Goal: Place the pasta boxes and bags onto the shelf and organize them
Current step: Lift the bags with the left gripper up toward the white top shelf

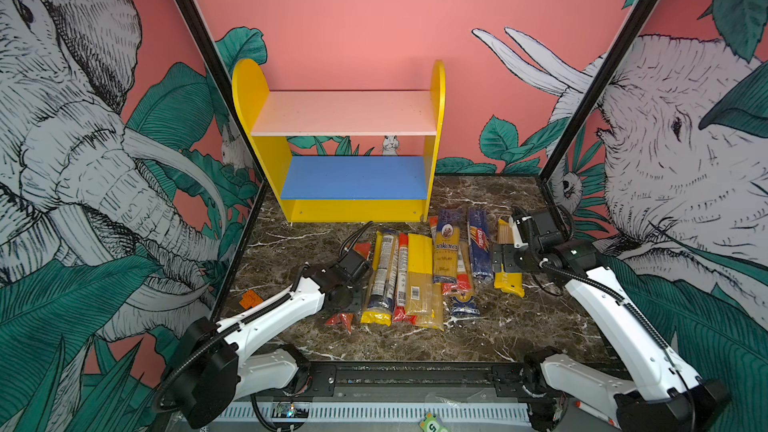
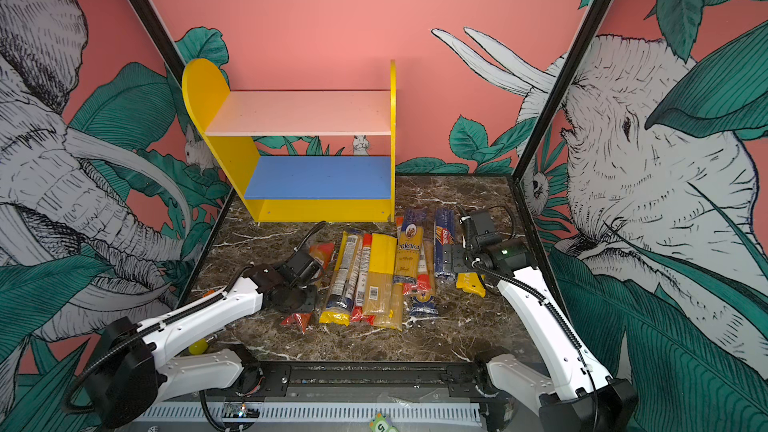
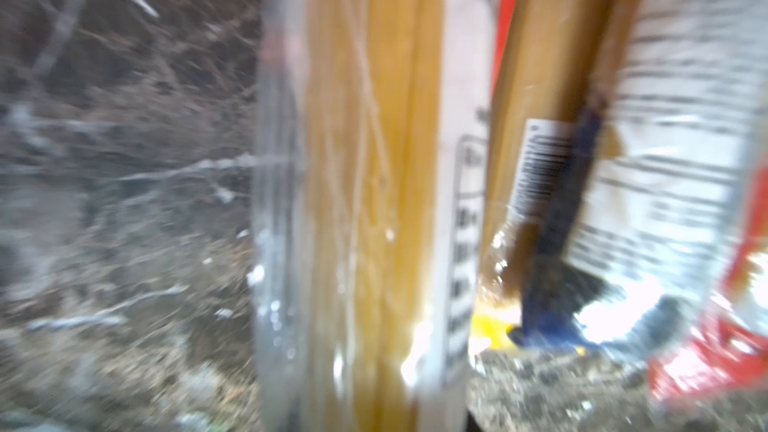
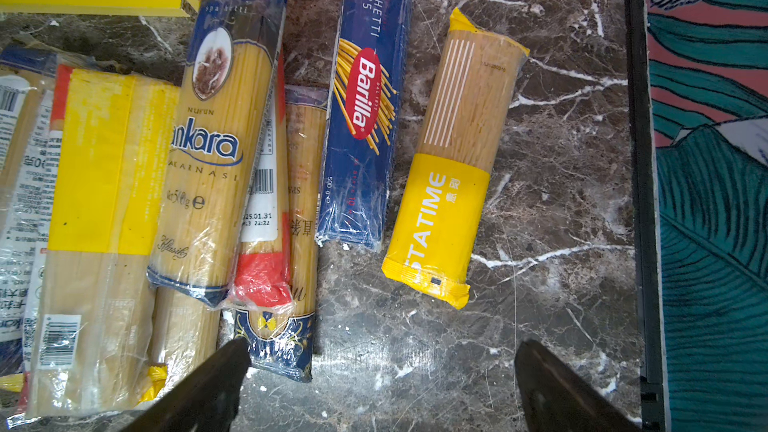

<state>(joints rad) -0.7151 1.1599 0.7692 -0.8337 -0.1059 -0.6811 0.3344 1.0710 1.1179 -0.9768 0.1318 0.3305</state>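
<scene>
Left claw [image 1: 347,299] sat low over clear red-ended spaghetti bag [image 1: 341,320], outermost so easiest to lift; grip hidden, couldn't tell | right claw [image 4: 382,355] spread wide beside yellow-banded spaghetti pack [image 4: 453,160], probably lining up | every other pack lay on dark marble tabletop [image 1: 498,326]; yellow two-tier shelf [image 1: 266,151] bare.

dark brown marbled tabletop [image 1: 519,326] carries a yellow two-tier shelf with pink and blue boards [image 1: 357,209], standing beyond both grippers, and long spaghetti packs [image 1: 417,272] lying flat in a row from beside the left gripper [image 1: 351,299] to under the right gripper [image 1: 505,259].
</scene>
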